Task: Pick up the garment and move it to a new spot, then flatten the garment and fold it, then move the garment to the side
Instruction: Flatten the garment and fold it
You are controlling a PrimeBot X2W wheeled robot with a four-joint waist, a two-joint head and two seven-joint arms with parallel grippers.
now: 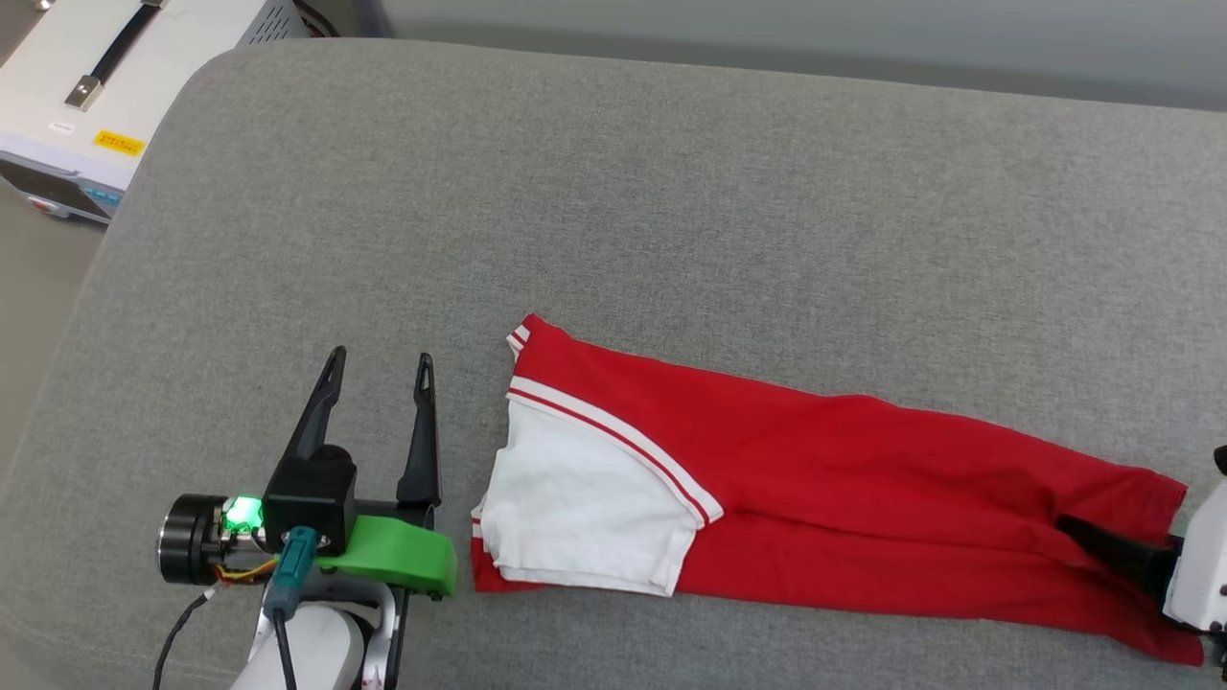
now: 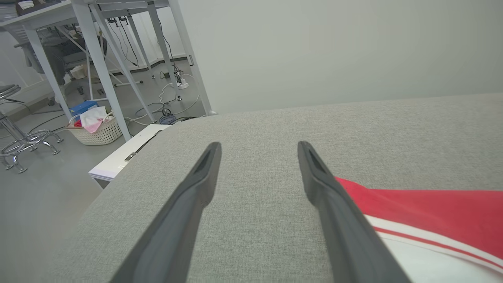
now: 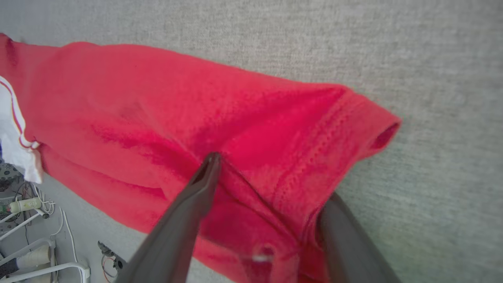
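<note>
Nearest me, at the lower left of the head view, the left hand (image 1: 380, 356) hovers with its two dark fingers spread and nothing between them. It sits just beside the white sleeve (image 1: 575, 498), not touching it. At the lower right edge the right hand (image 3: 271, 177) is at the other end of the garment (image 1: 863, 460). The right wrist view has one finger lying on top of the red cloth and the other tucked beside the stitched hem (image 3: 334, 129), its tip hidden by a fold. The fingers stand apart with cloth bunched between them, so I'd say it hasn't clamped yet. The garment itself lies across the lower half of the grey cloth-covered bench (image 1: 671, 192) as a long narrow band, plain red side up, sleeve folded over at its left end. To me that puts us in the middle of the folding. The next move looks to call for the right hand to close on the hem and carry it over toward the sleeve end, keeping the layers together. Farther off, at the upper left, a white box (image 1: 125, 86) stands off the bench.
</note>
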